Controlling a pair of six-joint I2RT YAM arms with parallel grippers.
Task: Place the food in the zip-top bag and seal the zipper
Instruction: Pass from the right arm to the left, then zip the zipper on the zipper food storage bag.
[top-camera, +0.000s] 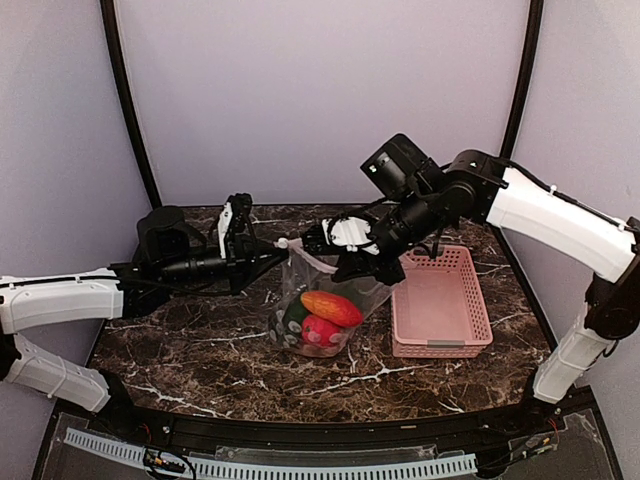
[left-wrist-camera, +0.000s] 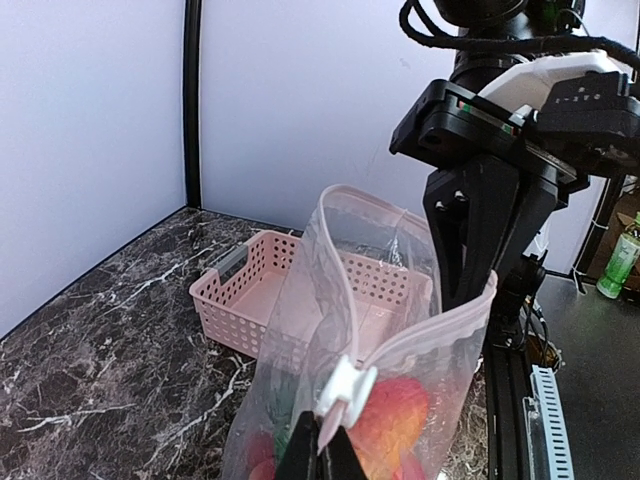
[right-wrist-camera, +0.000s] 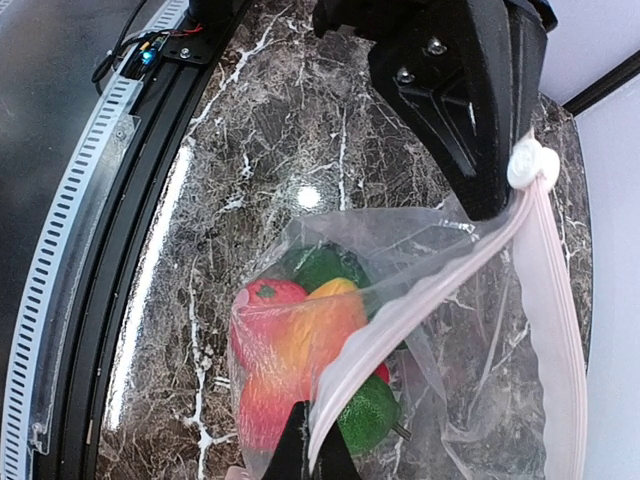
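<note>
The clear zip-top bag (top-camera: 345, 292) hangs upright over the marble table, stretched between both grippers. Inside lies the food: an orange-red oval (top-camera: 331, 307), a red piece (top-camera: 320, 331) and a green piece (top-camera: 293, 318). My left gripper (left-wrist-camera: 322, 447) is shut on the pink tab of the zipper (left-wrist-camera: 425, 327), right beside its white slider (left-wrist-camera: 350, 388). My right gripper (right-wrist-camera: 312, 452) is shut on one lip of the mouth, partway along it. One lip of the mouth (left-wrist-camera: 335, 215) bows away from the other, so the mouth gapes. In the top view the left gripper (top-camera: 279, 244) stands at the bag's left top corner and the right gripper partway along the mouth.
A pink basket (top-camera: 475, 305) stands just right of the bag, under the right arm. Black frame posts rise at the back corners. A white slotted rail (top-camera: 300, 465) runs along the near edge of the table.
</note>
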